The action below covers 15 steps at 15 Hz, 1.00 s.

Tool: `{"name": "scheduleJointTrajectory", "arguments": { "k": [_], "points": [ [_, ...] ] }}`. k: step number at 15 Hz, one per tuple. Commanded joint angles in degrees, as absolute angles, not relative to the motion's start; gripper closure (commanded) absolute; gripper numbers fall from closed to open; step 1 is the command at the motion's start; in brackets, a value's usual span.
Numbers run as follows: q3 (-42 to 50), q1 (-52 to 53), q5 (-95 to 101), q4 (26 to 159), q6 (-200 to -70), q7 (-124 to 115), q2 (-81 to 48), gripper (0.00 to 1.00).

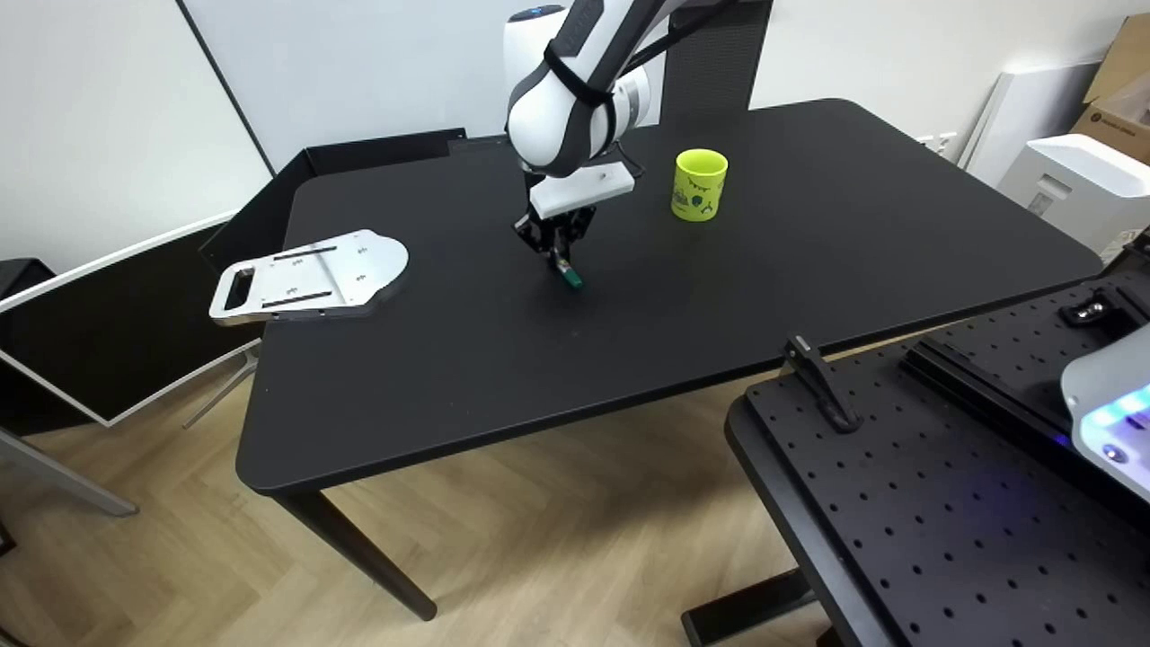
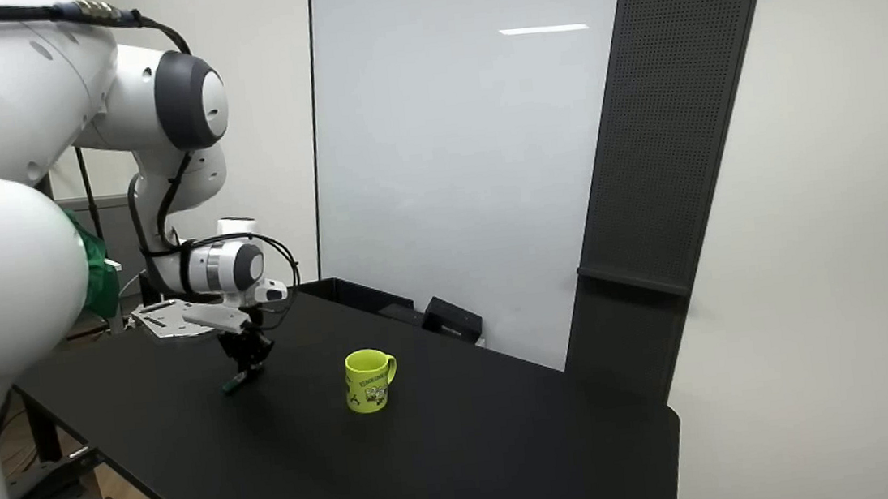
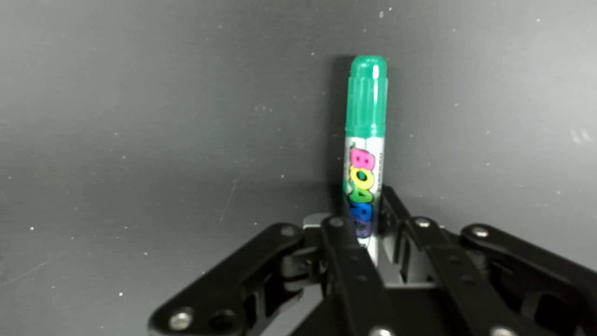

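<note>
- Snugly closed, the gripper (image 3: 365, 217) clasps a green-capped marker (image 3: 365, 156) low at the table (image 1: 431, 386), left of the mug (image 1: 699, 185).
- Grasping step apparently near done; a steady lift seems called for.

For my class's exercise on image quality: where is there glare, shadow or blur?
Wrist view: glint on the green cap of the slim white plastic marker, shadow along its left, the black two-fingered end effector slightly blurred; in an exterior view, bright streak on the glossy white panel.
</note>
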<state>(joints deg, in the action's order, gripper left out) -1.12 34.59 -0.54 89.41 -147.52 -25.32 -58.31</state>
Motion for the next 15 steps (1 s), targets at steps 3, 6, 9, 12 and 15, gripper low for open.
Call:
{"name": "scheduleJointTrajectory", "arguments": {
  "k": [3,6,9,12,15],
  "points": [
    [-1.8,30.3,-2.7,91.7,-146.7,-26.1,-55.6,0.95],
    [-1.9,29.0,-2.6,93.2,-146.5,-26.1,-54.3,0.95],
    [-1.8,28.5,-2.4,95.3,-146.5,-26.0,-52.4,0.95],
    [-1.8,28.3,-2.2,98.1,-146.7,-26.0,-49.8,0.95],
    [-1.6,28.1,-2.3,101.4,-146.1,-26.5,-46.9,0.95]
  ]
}}
